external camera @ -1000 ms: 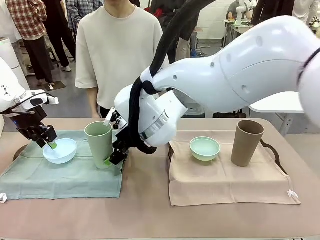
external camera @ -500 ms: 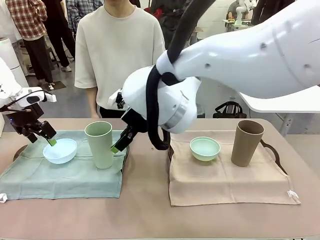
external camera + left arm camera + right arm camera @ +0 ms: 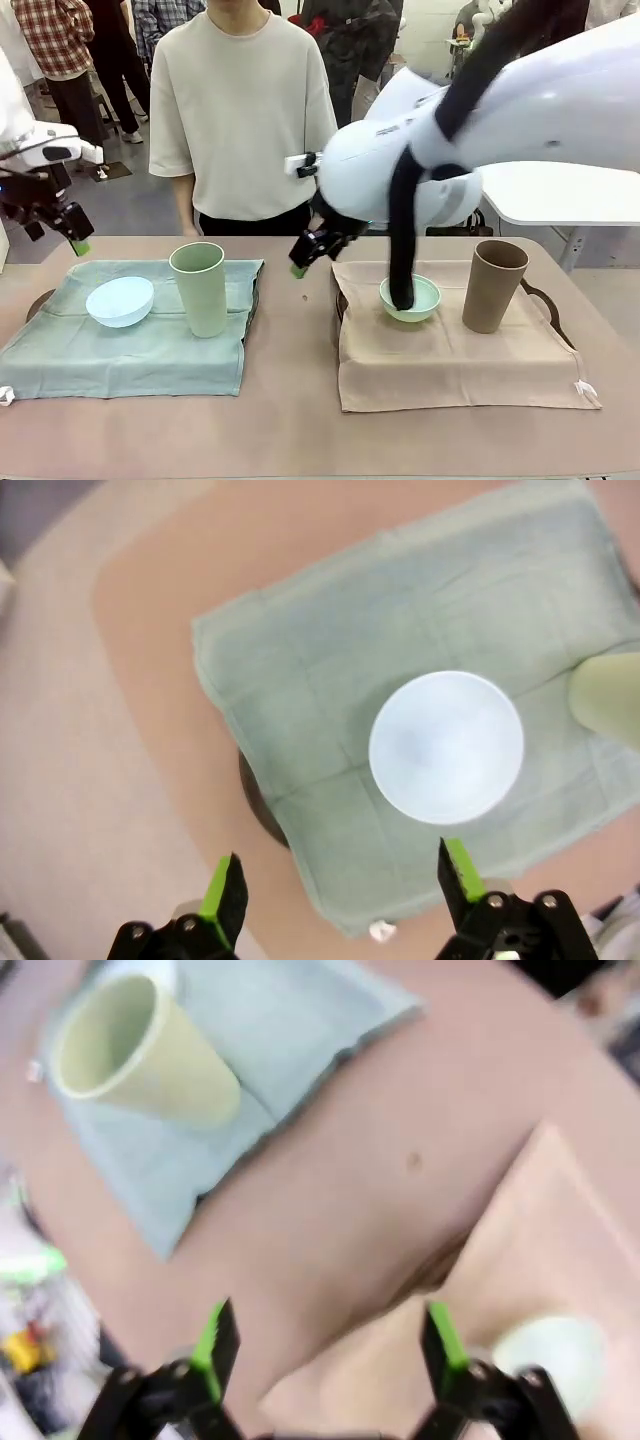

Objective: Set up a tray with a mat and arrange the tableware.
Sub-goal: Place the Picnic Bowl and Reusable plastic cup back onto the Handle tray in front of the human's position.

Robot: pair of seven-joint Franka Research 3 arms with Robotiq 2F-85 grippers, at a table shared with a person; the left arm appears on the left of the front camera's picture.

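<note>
A pale blue bowl point(image 3: 120, 301) point(image 3: 446, 747) and a light green tumbler point(image 3: 199, 288) point(image 3: 140, 1056) stand on a green mat point(image 3: 130, 345) point(image 3: 330, 710) at the left. On a beige mat point(image 3: 450, 360) at the right sit a mint green bowl point(image 3: 409, 297) and a brown tumbler point(image 3: 494, 285). My left gripper point(image 3: 72, 240) point(image 3: 340, 875) hangs open and empty above the table's left end, well over the blue bowl. My right gripper point(image 3: 303, 262) point(image 3: 325, 1340) is open and empty above the bare strip between the two mats.
A person in a beige shirt point(image 3: 240, 100) stands at the far side of the table. Dark tray rims show under the green mat point(image 3: 262, 810) and at the beige mat's right edge point(image 3: 540, 300). My right arm point(image 3: 480, 130) spans the upper right.
Both grippers have let go and lifted away: the left rose up and back from the blue bowl, the right swung rightward from the green tumbler toward the middle.
</note>
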